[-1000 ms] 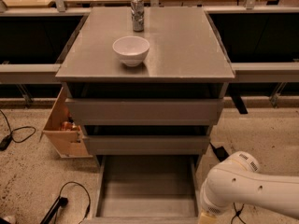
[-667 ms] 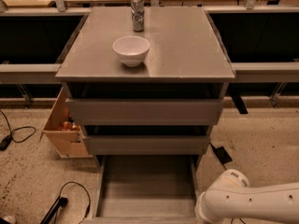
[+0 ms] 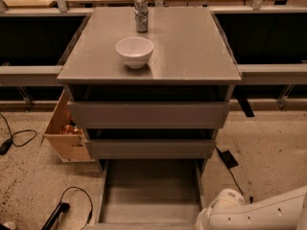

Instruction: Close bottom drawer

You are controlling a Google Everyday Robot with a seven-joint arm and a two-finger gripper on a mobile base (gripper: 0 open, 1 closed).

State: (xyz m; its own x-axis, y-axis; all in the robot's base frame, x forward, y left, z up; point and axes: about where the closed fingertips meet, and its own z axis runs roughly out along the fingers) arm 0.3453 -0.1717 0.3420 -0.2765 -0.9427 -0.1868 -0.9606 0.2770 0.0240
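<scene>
The bottom drawer (image 3: 151, 190) is pulled far out from the grey cabinet, and its long shallow grey tray looks empty. Its front edge runs along the bottom of the view. Above it are two wider grey drawer fronts (image 3: 148, 114), both slightly out. My white arm (image 3: 259, 212) lies low at the bottom right, its rounded end beside the open drawer's right front corner. The gripper itself is out of view below the frame.
A white bowl (image 3: 135, 51) and a metal can (image 3: 141, 14) stand on the cabinet top (image 3: 192, 47). A light wooden box-like drawer (image 3: 64, 128) sticks out at the cabinet's left side. Black cables (image 3: 17, 138) lie on the speckled floor to the left and right.
My arm has sunk lower and slightly to the left in the view. The bottom drawer has not visibly moved.
</scene>
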